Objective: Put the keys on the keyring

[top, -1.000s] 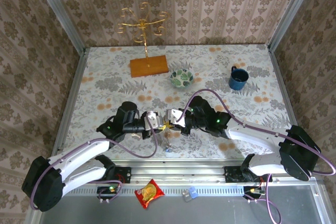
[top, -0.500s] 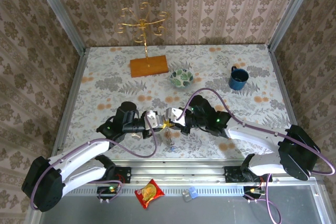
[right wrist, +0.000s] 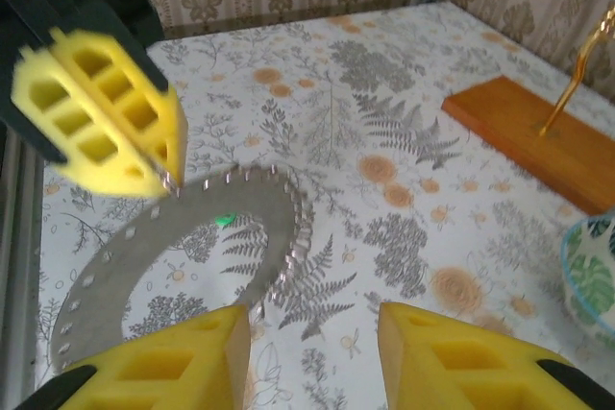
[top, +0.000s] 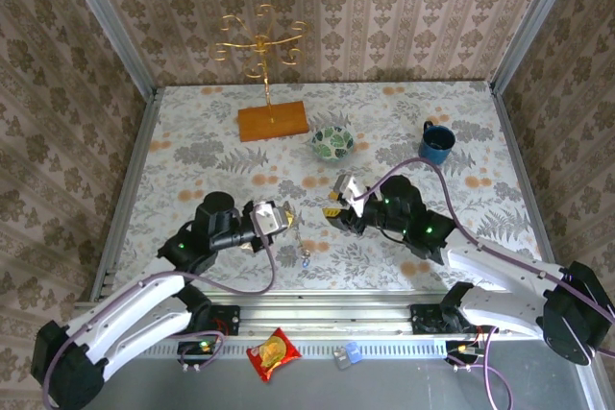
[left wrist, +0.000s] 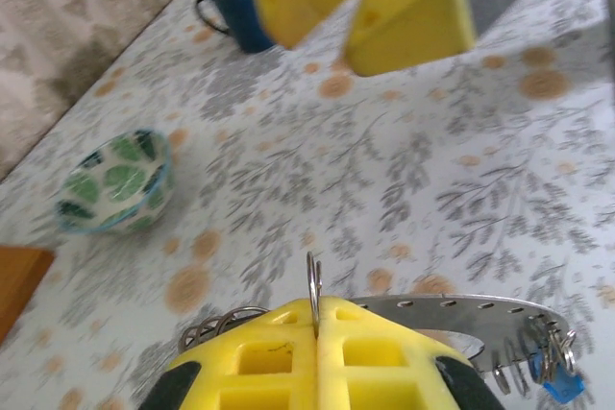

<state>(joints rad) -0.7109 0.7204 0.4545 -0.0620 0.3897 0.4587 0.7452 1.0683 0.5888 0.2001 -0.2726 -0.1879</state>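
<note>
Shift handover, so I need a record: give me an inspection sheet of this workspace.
Surface: floral table, nothing spilled.
Job's things: keyring held at its rim by left gripper; blue key at its rim; green speck, possibly the green key.
Clutter: bowl, blue mug, gold stand on wooden base, snack packet on front rail.
Grippers: left gripper shut on keyring; right gripper open, holding nothing.
Cables: purple cable looped along each arm.
Surroundings: wallpapered walls, metal frame posts.

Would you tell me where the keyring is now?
In the right wrist view, the left fingers hold the keyring by its edge over the table's near middle, left of the open right fingers.
</note>
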